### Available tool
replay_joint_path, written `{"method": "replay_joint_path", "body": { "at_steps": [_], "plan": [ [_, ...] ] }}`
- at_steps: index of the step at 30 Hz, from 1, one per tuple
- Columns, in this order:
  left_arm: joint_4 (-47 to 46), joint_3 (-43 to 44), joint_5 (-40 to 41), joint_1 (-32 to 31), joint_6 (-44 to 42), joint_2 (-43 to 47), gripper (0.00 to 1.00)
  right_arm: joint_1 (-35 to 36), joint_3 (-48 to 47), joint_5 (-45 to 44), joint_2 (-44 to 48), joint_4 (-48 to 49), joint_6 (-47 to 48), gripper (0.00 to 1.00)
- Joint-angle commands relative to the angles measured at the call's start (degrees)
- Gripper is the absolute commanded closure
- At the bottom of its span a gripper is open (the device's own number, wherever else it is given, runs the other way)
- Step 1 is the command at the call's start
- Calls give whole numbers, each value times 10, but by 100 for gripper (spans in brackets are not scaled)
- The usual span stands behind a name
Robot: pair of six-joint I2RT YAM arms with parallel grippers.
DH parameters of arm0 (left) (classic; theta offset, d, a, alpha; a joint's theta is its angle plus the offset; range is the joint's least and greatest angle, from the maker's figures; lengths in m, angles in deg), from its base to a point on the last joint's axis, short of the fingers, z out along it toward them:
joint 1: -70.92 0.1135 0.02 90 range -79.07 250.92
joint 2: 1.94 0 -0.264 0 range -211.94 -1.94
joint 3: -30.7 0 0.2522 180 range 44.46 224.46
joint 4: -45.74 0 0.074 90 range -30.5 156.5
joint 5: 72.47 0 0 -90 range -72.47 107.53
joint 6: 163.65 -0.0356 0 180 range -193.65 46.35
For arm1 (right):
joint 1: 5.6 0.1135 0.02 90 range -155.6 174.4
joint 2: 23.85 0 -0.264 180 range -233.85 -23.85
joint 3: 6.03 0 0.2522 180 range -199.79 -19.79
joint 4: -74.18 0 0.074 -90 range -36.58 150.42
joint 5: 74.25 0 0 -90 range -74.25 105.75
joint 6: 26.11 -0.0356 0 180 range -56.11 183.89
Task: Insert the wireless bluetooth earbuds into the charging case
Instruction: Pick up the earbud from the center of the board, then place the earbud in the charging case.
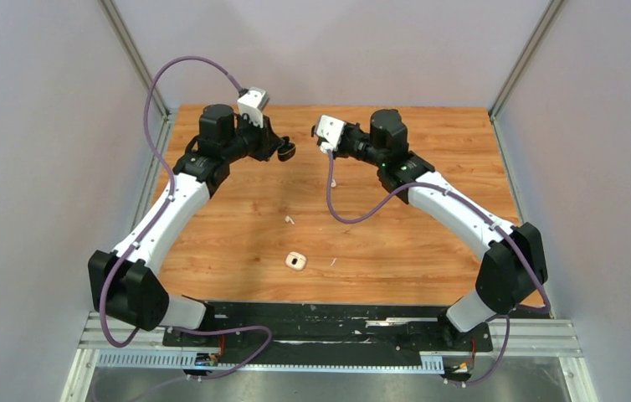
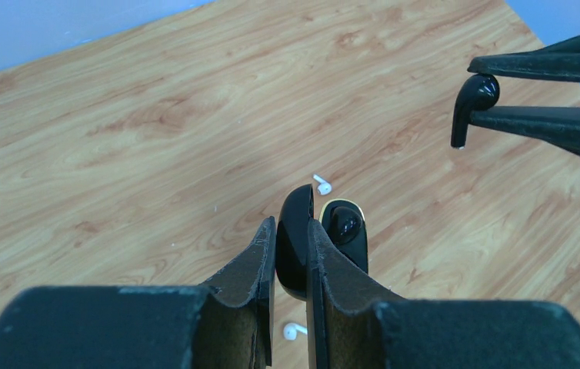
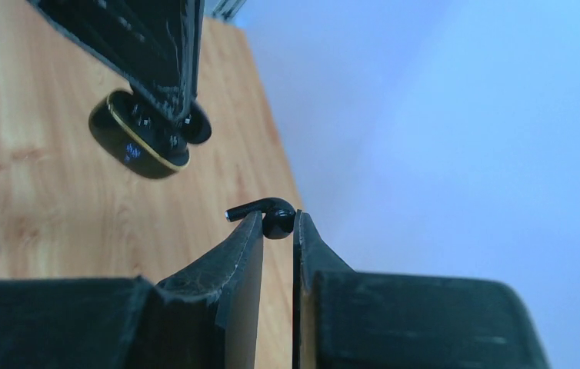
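My left gripper (image 2: 291, 224) is shut on the raised lid of the open black charging case (image 2: 296, 238) and holds it above the table. One black earbud (image 2: 345, 223) sits in the case's base. My right gripper (image 3: 279, 217) is shut on the second black earbud (image 3: 269, 211), stem pointing left, held in the air a short way from the case (image 3: 145, 144). In the top view both grippers (image 1: 285, 151) (image 1: 320, 144) meet at the table's far middle. Two white earbuds (image 1: 333, 182) (image 1: 289, 220) lie loose on the wood.
A small white charging case (image 1: 296, 261) sits on the table's near middle. Both arms arch inward from the near edge. Grey walls close in the wooden table (image 1: 429, 234) on three sides.
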Motion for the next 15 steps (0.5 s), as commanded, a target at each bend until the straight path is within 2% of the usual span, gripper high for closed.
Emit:
{"method": "replay_joint_path", "body": {
  "at_steps": [1,7,15],
  "plan": [
    [-6,35,37,-11,27,2,100,27,22,-30,8,170,20,100],
    [-23,20,34,-16,40,11,100,47,27,3,0,222,29,100],
    [-49,8,38,-16,72,19,100,63,22,51,-11,185,73,100]
  ]
}}
